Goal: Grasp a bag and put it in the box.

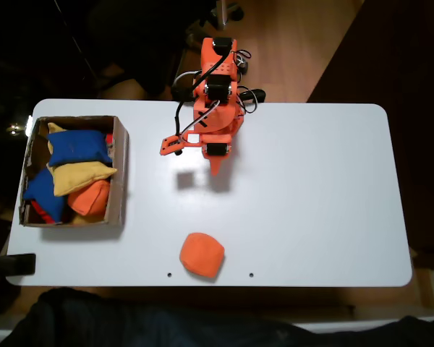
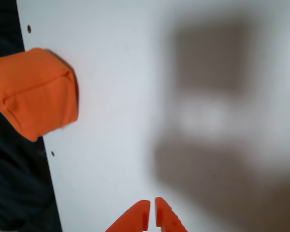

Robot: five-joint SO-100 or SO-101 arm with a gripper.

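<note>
Near the front edge of the surface the bag lies ungrasped, well apart from my gripper; fingers nearly closed, empty. Approach, grasp, carry to the box all remain.

Cloth bag, cardboard box.
</note>
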